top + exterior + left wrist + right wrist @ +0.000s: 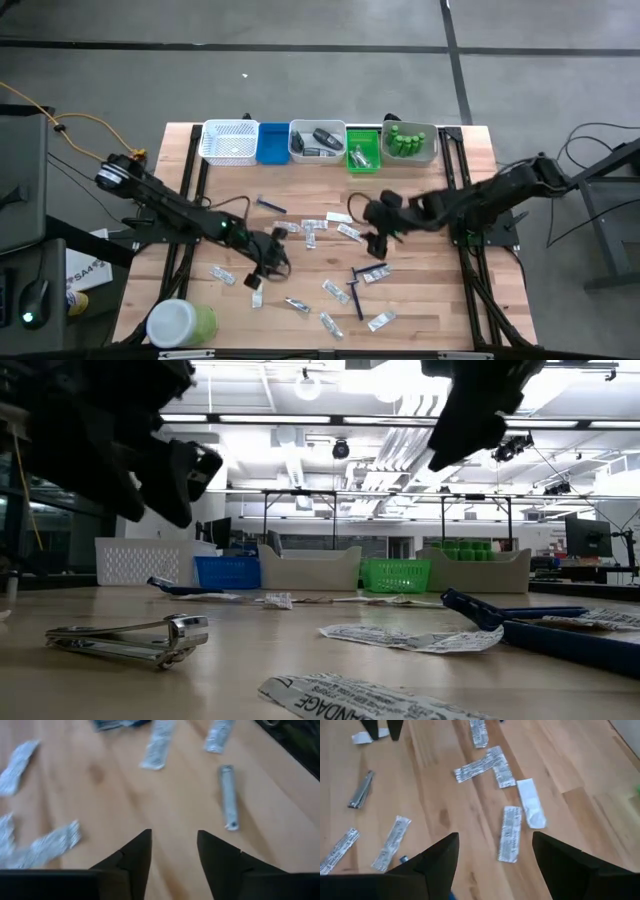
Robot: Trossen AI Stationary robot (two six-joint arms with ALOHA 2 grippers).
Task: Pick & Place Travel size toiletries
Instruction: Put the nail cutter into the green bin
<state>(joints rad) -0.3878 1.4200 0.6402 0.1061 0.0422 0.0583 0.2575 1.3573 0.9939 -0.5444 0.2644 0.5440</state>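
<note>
The only print that reads is on the nearest sachet [360, 698] in the low view: capitals ending "...NDAGE", running along its flat wrapper, its start cut off by a fold. It lies on the table below both grippers, which hang well above it. The other sachets [509, 834] under the right gripper carry lines of dark print too fine to read.

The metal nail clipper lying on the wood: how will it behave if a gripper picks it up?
The nail clipper looks stiff and probably heavy for its size. Its smooth metal may slip between fingers. It lies flat, so it is unlikely to roll. The left gripper is open near it.
</note>
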